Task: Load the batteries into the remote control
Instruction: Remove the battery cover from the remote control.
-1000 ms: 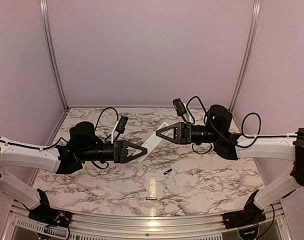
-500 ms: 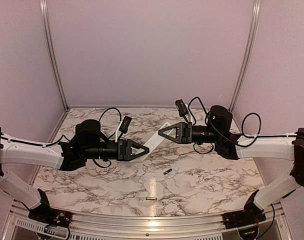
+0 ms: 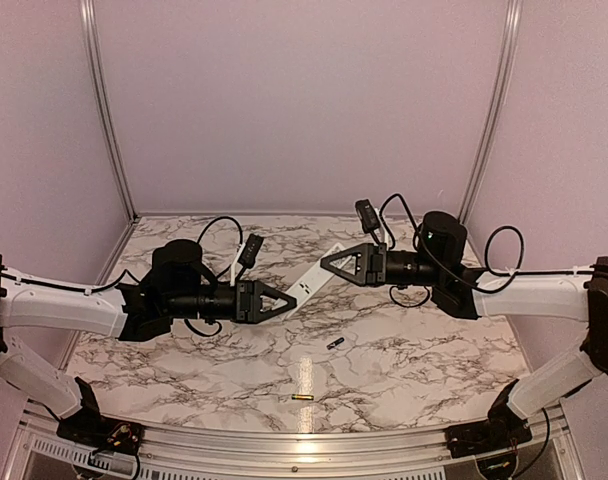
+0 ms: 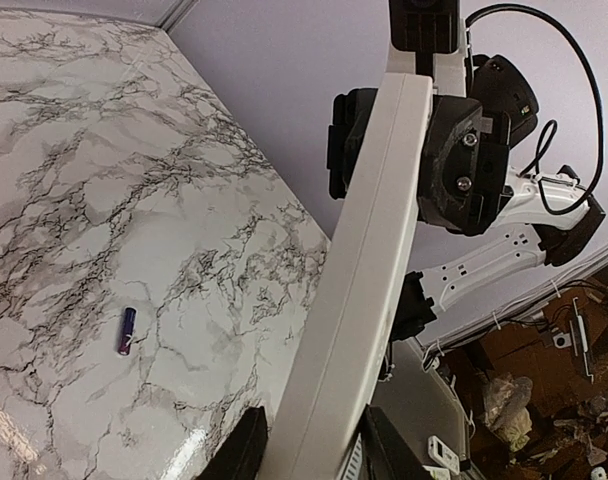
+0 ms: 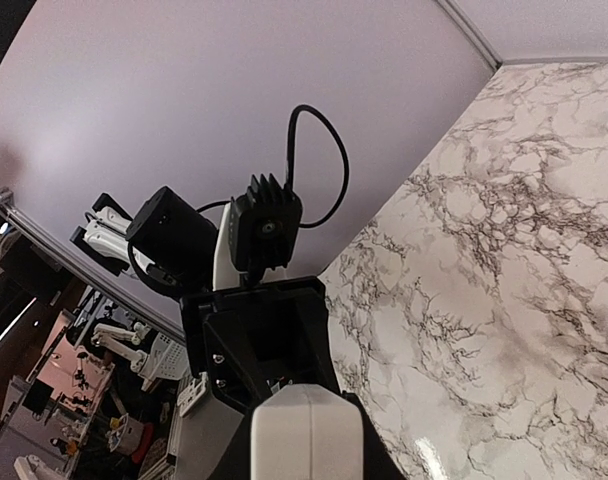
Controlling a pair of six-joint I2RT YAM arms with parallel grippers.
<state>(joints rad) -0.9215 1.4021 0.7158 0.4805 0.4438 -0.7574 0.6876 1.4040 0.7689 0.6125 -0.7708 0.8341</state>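
Note:
Both grippers hold the remote control (image 3: pixel 312 277), a slim white bar, in the air above the marble table. My left gripper (image 3: pixel 287 297) is shut on its lower end, one dark finger against each long side of the remote control (image 4: pixel 369 270). My right gripper (image 3: pixel 329 262) is shut on the upper end, which fills the bottom of the right wrist view as a rounded white end (image 5: pixel 304 435). The dark battery (image 3: pixel 335 342) lies on the table below them and also shows in the left wrist view (image 4: pixel 127 331). The golden battery (image 3: pixel 303 397) lies nearer the front edge.
Lilac walls close in the marble table (image 3: pixel 424 350) at the back and on both sides. A metal rail (image 3: pixel 304 450) runs along the front edge between the arm bases. Loose cables hang from both wrists.
My left gripper's jaws have narrowed onto the remote's lower end. The right gripper and the remote have shifted slightly up and to the right. Both batteries lie where they were.

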